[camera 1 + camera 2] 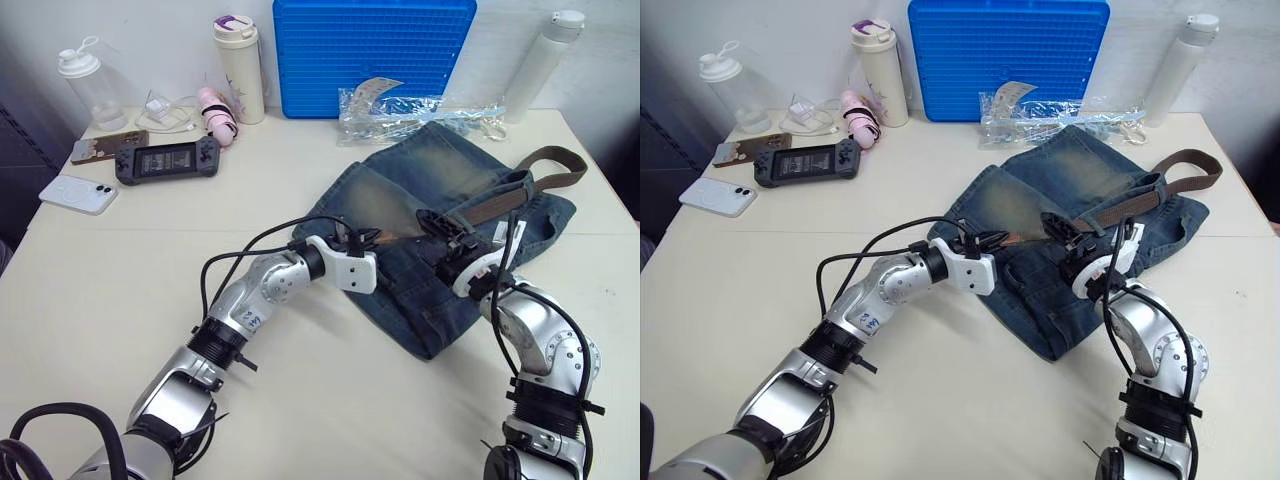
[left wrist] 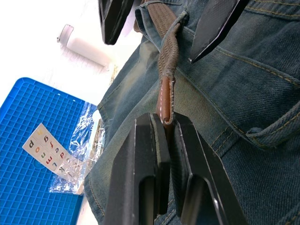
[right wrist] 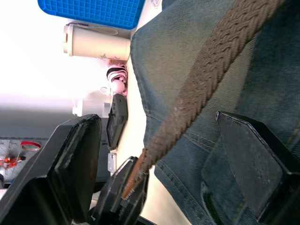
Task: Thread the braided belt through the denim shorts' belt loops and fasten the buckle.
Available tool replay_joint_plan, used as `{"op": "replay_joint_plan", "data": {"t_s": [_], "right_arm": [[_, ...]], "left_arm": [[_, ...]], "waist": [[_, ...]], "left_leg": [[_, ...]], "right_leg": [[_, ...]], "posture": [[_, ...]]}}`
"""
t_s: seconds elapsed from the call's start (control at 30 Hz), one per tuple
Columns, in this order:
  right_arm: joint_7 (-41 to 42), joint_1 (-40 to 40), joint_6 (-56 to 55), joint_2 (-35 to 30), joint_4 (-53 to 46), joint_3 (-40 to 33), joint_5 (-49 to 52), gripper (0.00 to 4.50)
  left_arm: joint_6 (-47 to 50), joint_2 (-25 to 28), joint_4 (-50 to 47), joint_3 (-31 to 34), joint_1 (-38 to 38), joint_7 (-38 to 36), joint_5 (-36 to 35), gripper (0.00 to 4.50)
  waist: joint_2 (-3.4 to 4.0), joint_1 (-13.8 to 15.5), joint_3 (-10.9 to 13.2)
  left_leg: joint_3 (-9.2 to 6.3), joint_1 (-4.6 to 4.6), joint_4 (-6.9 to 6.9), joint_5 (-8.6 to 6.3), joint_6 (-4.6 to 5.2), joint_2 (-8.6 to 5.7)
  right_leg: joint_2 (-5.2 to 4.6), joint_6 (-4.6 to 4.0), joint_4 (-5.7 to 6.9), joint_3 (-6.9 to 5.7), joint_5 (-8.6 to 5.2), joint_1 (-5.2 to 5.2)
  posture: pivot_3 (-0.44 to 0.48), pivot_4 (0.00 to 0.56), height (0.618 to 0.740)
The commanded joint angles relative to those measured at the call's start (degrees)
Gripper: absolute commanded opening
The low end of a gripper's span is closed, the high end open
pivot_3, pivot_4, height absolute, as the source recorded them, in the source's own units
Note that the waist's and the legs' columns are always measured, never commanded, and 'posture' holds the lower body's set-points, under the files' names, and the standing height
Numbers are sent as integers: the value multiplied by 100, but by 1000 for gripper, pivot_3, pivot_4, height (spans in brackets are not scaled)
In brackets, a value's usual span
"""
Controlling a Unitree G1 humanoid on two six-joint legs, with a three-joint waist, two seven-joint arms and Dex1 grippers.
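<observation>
Left hand: the left hand [image 2: 165, 140], just below the frame's centre in the eye views, has its fingers pressed together, pinching the leather tip of the braided belt [image 1: 500, 203].
Right hand: the right hand [image 3: 154, 154], centre-right, has its fingers spread, with the belt running between them, not gripped.
Shorts: one pair of denim shorts [image 1: 400, 190] lies on the table [image 1: 120, 290], right of centre.
Progress: judged mid-threading; the belt passes along the waistband and loops off toward the upper right; how many belt loops it has cleared cannot be told.
Left to do: the remaining loops, then fastening; the buckle cannot be made out.
Far count: three bottles, one blue board [image 1: 370, 55], two phones [image 1: 78, 193], one handheld console [image 1: 168, 159].
</observation>
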Motion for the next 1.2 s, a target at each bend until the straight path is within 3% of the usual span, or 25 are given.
{"op": "replay_joint_plan", "data": {"t_s": [0.03, 0.2, 0.3, 0.4, 0.47, 0.6, 0.67, 0.9, 1.2], "right_arm": [[111, -111, -179, -77, -29, 112, 108, 3408], [383, -182, -235, -148, 188, 256, -72, 965], [597, -230, -259, -193, 329, 293, -225, 27], [859, -247, -215, -313, 402, 335, -442, 0], [1445, -267, -163, -594, 420, 453, -953, 0], [2925, -145, -294, -1353, 265, 842, -2257, 0], [3475, -27, -306, -1559, 278, 953, -2628, 0], [4344, -64, -423, -1361, 665, 1174, -3488, 0], [5357, 92, -1213, -1579, 474, 2017, -5387, 0]], "left_arm": [[-124, -44, -11, -57, -130, 39, 12, 0], [-252, -70, 45, -173, -179, -33, 50, 0], [-324, -82, 67, -131, -160, -190, -217, 0], [-185, -91, -11, 131, -10, -409, -723, 1109], [159, -82, -162, 439, 145, -834, -1435, 1907], [1862, 50, -821, 1072, 488, -2061, -3053, 3695], [2625, 286, -1217, 1321, 664, -2452, -3516, 4454], [4417, 884, -1982, 1583, 1170, -3152, -4440, 4454], [4885, 1041, -2540, 1393, 1375, -3315, -4611, 4454]], "waist": [[0, 1, 0], [0, 1, 0], [0, -3, 0], [0, -7, 0], [0, -11, 0], [3, -15, 2], [3, -22, 2], [3, -9, 2], [3, -10, 2]], "left_leg": [[0, 0, 0, 0, 0, 0], [0, 0, 0, 0, 0, 0], [0, -1, 0, -1, 1, -1], [1, 0, 0, 0, 1, 2], [2, 0, 0, -1, 1, 1], [2, -2, 1, -1, 2, 2], [2, -2, 2, -1, 1, 4], [0, 1, 3, -1, 1, 3], [1, 9, 0, -2, -2, 2]], "right_leg": [[0, 0, 0, 0, 0, 0], [0, 0, 1, 0, 0, -1], [-1, 0, 0, 1, 0, -1], [0, 0, 0, 0, 0, -2], [-1, 0, 0, 2, 0, -2], [-1, -1, -2, 1, -1, -3], [0, -2, -4, 0, -1, -3], [2, -2, -4, 0, -1, 2], [4, -3, -5, 5, -2, 6]], "posture": [[0, 150, 693], [0, 150, 693], [0, 150, 693], [0, 150, 693], [0, 150, 693], [0, 150, 693], [0, 150, 693], [0, 150, 693], [0, 150, 693]]}}
